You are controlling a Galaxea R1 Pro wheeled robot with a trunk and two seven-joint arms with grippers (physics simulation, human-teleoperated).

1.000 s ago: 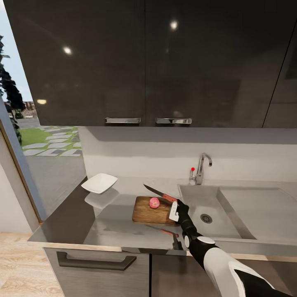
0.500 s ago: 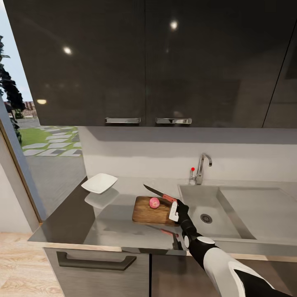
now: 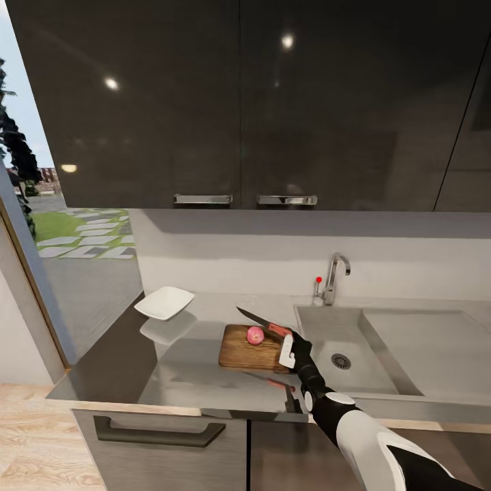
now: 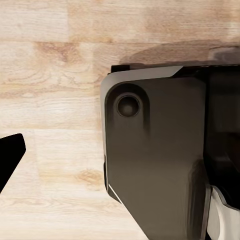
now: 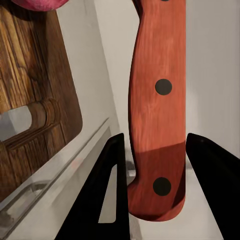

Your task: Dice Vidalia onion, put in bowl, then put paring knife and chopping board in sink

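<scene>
Since a second ago the right gripper [image 3: 286,349] and the paring knife [image 3: 263,322] it is carrying are sitting a little lower, the blade tip now dipping toward the far edge of the chopping board [image 3: 251,348]; nothing else on the table [image 3: 109,368] is shifting. In the head view the right gripper is reaching in from the sink [image 3: 382,354] side, its fingers largely covered by its own white housing, so the grip itself is hard to read there. In the right wrist view the two dark fingertips [image 5: 112,165] are standing on either side of the knife's red riveted handle [image 5: 156,110], narrowly parted with the handle between them; whether they are pressing against it is not clear from that angle, though the knife is hanging in the air with the gripper.

Next to the blade, the Vidalia onion [image 3: 255,335] is resting whole on the board, and in the wrist view just a pinkish sliver [image 5: 42,4] is peeking in at the frame edge, beside the board's slot handle [image 5: 25,122]. To the left of the board and well apart from it, the white bowl [image 3: 164,303] is sitting on the table. Behind the sink the faucet [image 3: 334,276] is standing with its red dot.

In the left wrist view a dark robot body panel [image 4: 155,150] is blocking much of the frame over a wooden floor [image 4: 50,75]; one black fingertip [image 4: 10,155] is poking in at the edge, so how far the left gripper is parted cannot be told.
</scene>
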